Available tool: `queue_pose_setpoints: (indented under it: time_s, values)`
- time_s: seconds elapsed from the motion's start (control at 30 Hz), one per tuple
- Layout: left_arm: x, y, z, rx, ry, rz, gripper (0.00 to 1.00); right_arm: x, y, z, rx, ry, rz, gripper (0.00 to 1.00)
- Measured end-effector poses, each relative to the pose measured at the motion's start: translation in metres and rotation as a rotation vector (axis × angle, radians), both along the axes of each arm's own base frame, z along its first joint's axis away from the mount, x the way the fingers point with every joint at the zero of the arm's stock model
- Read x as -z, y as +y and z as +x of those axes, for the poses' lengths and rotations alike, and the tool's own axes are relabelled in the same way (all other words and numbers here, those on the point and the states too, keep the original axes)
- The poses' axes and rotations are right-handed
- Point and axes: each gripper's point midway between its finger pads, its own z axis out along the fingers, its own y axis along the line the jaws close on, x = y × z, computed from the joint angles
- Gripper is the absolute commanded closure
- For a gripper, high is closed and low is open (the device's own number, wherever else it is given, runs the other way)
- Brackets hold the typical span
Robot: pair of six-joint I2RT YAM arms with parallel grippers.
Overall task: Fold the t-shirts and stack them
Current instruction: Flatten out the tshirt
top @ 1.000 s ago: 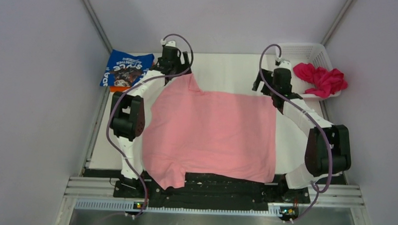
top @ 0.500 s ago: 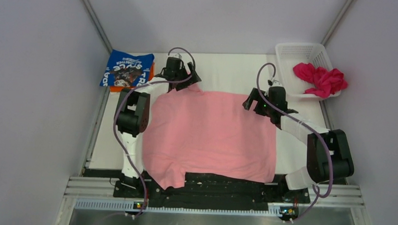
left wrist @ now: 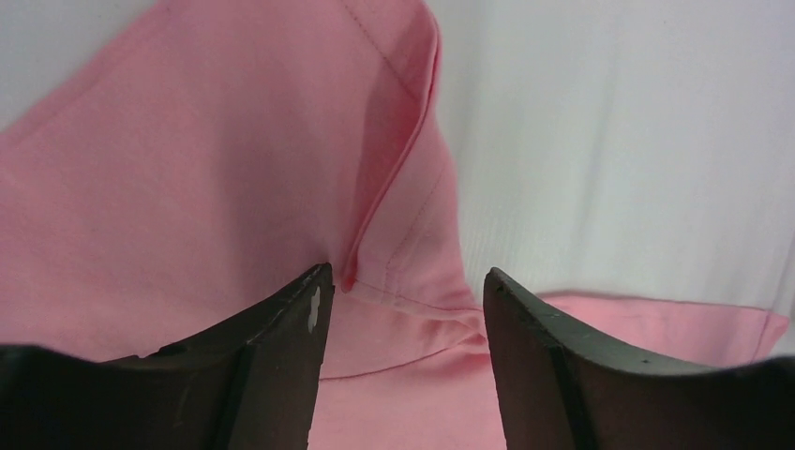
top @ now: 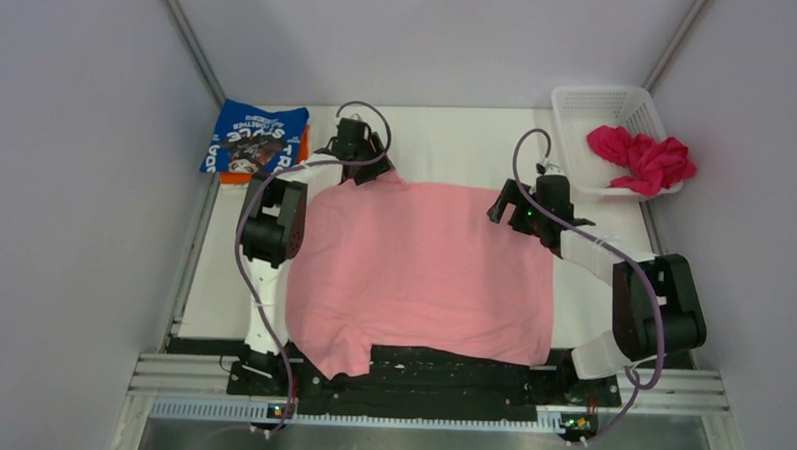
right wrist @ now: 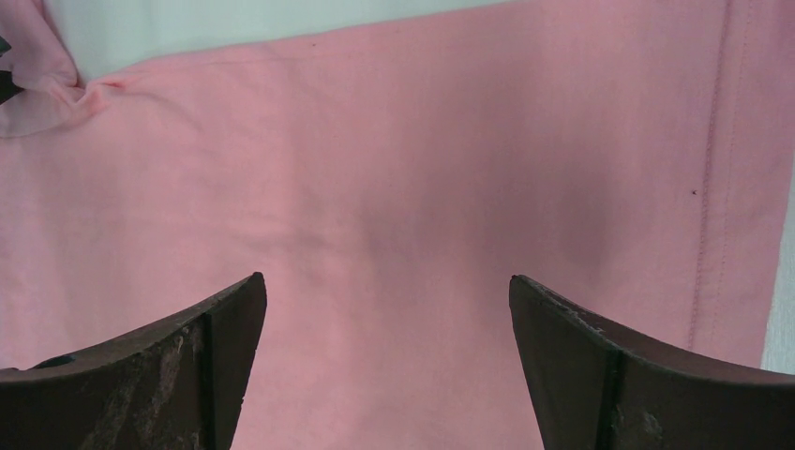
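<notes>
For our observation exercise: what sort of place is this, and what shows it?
Likely a robot test cell: plain grey walls, two black-and-white robot arms bolted to a metal rail, a light pink cloth t-shirt spread between them.

right gripper [right wrist: 385, 281] spread wide above the flat light pink t-shirt [right wrist: 422, 141]

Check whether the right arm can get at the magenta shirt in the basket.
Probably yes. The magenta shirt lies uncovered in the white basket, just beyond the right tool, which hangs open and empty over the pink shirt; nothing stands between them.
</notes>
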Motion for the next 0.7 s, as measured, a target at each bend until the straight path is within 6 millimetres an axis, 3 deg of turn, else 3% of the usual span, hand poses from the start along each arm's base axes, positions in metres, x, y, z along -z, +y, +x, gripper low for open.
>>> queue_pose_setpoints:
  time_s: [0.3, 0.47, 0.7]
  values:
    - [0.004, 0.005, -0.001, -0.020, 0.017, 0.029, 0.51, 0.009, -0.001, -0.002, 0.002, 0.025, -0.008, 0.01]
    - [0.008, 0.000, 0.002, -0.012, 0.024, 0.019, 0.67, 0.010, -0.001, -0.002, 0.002, 0.029, -0.009, 0.01]
    - [0.007, -0.007, 0.004, -0.007, 0.030, -0.006, 0.99, 0.012, -0.001, -0.001, 0.002, 0.033, -0.010, 0.01]
